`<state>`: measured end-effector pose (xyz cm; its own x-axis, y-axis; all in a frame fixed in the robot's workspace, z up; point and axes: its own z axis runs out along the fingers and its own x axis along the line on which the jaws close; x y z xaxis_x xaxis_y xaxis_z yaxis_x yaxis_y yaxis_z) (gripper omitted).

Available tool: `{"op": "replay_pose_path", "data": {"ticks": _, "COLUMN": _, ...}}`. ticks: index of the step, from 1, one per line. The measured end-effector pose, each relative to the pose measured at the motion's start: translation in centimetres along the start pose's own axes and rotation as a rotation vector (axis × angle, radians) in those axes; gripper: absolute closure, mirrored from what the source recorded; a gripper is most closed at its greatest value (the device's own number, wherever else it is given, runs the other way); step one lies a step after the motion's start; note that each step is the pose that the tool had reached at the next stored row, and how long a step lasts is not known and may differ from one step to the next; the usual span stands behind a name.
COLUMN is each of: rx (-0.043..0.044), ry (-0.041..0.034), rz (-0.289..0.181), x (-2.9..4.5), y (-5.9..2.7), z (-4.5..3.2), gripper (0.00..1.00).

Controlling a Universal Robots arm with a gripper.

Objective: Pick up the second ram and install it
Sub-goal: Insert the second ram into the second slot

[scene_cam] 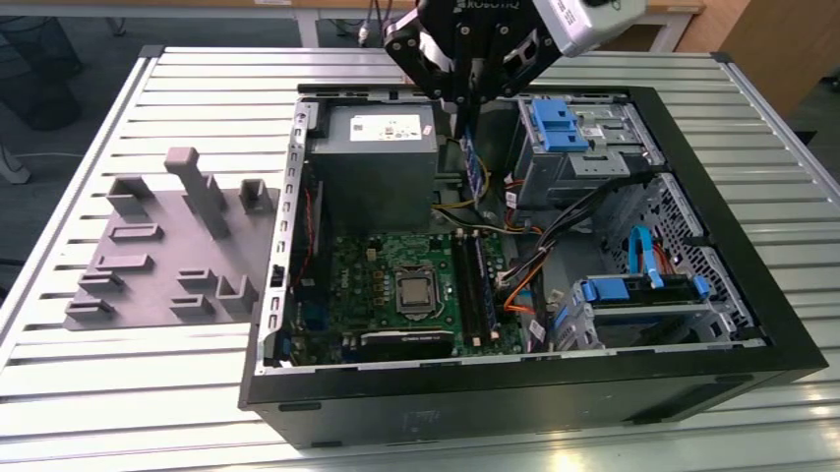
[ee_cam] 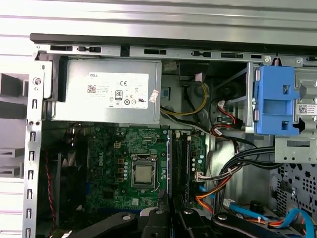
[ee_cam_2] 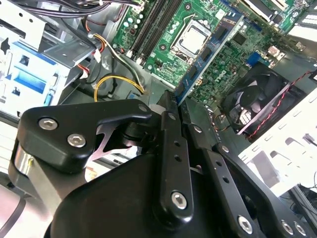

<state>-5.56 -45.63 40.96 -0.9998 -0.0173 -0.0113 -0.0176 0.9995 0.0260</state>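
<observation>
You have the second ram point(ee_cam_2: 208, 52) already lifted: the gripper point(scene_cam: 465, 98) has its jaws closed on the stick's upper edge, holding it on edge above the open computer case point(scene_cam: 735, 364), over the green motherboard point(ee_cam: 114, 163). Seating it in a slot is still undone. The stick is thin, rigid blue board with black chips; the empty grey tray point(scene_cam: 157, 246) sits on the ribbed metal counter point(scene_cam: 105, 403).

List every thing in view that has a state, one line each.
gripper: shut on the second ram, above the open case.
second ram: held edge-on over the motherboard, not yet seated.
computer case: lying on its side, side panel off.
grey tray: beside the case, holding no ram.
</observation>
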Motion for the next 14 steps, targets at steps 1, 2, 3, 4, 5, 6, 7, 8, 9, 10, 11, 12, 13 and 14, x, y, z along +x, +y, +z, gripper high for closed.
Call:
{"op": "replay_pose_path", "data": {"ticks": 1, "rx": 0.0000, "ry": 0.0000, "rz": 0.000, "x": 0.00, "y": -0.03, "z": 0.03, "gripper": 0.86}}
{"op": "replay_pose_path", "data": {"ticks": 2, "rx": 0.0001, "ry": 0.0000, "rz": 0.000, "x": 0.00, "y": -0.08, "z": 0.07, "gripper": 0.86}}
{"op": "replay_pose_path", "data": {"ticks": 3, "rx": 0.0001, "ry": 0.0001, "rz": 0.000, "x": 0.00, "y": -0.15, "z": 0.10, "gripper": 0.86}}
{"op": "replay_pose_path", "data": {"ticks": 4, "rx": 0.0000, "ry": 0.0000, "rz": 0.000, "x": 0.00, "y": -0.22, "z": 0.15, "gripper": 0.86}}
{"op": "replay_pose_path", "data": {"ticks": 5, "rx": -0.0002, "ry": -0.0001, "rz": 0.000, "x": 0.01, "y": -0.27, "z": 0.21, "gripper": 0.86}}
{"op": "replay_pose_path", "data": {"ticks": 6, "rx": -0.0002, "ry": -0.0001, "rz": 0.000, "x": 0.01, "y": -0.29, "z": 0.27, "gripper": 0.86}}
{"op": "replay_pose_path", "data": {"ticks": 7, "rx": 0.0001, "ry": 0.0001, "rz": 0.000, "x": 0.01, "y": -0.29, "z": 0.34, "gripper": 0.86}}
{"op": "replay_pose_path", "data": {"ticks": 8, "rx": 0.0001, "ry": 0.0000, "rz": 0.000, "x": 0.00, "y": -0.29, "z": 0.42, "gripper": 0.86}}
{"op": "replay_pose_path", "data": {"ticks": 9, "rx": 0.0001, "ry": 0.0001, "rz": 0.000, "x": 0.00, "y": -0.30, "z": 0.51, "gripper": 0.86}}
{"op": "replay_pose_path", "data": {"ticks": 10, "rx": 0.0001, "ry": 0.0000, "rz": 0.000, "x": 0.00, "y": -0.30, "z": 0.57, "gripper": 0.86}}
{"op": "replay_pose_path", "data": {"ticks": 11, "rx": 0.0001, "ry": 0.0000, "rz": 0.000, "x": 0.00, "y": -0.30, "z": 0.64, "gripper": 0.86}}
{"op": "replay_pose_path", "data": {"ticks": 12, "rx": 0.0000, "ry": 0.0000, "rz": 0.000, "x": 0.00, "y": -0.31, "z": 0.72, "gripper": 0.86}}
{"op": "replay_pose_path", "data": {"ticks": 13, "rx": 0.0000, "ry": 0.0000, "rz": 0.000, "x": 0.00, "y": -0.31, "z": 0.79, "gripper": 0.86}}
{"op": "replay_pose_path", "data": {"ticks": 14, "rx": 0.0000, "ry": 0.0000, "rz": 0.000, "x": -0.01, "y": -0.32, "z": 0.85, "gripper": 0.86}}
